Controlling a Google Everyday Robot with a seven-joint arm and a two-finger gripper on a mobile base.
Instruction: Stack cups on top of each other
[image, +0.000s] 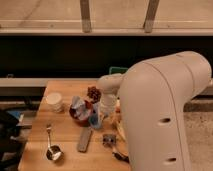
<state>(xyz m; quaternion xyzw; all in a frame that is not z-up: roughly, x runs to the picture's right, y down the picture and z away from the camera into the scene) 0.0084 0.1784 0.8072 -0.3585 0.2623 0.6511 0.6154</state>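
The cream-white cup stands upright near the table's left back corner. The light blue cup stands in the middle of the table, beside a dark red bowl. My gripper hangs at the end of the white arm, right over and against the blue cup's right side. The arm hides part of the cup. The gripper is well to the right of the cream-white cup.
A long-handled metal measuring cup lies at the front left. A grey flat bar lies in front of the blue cup. A bunch of dark red grapes sits at the back, and a banana and small items lie at the right. The wooden table ends close on the left.
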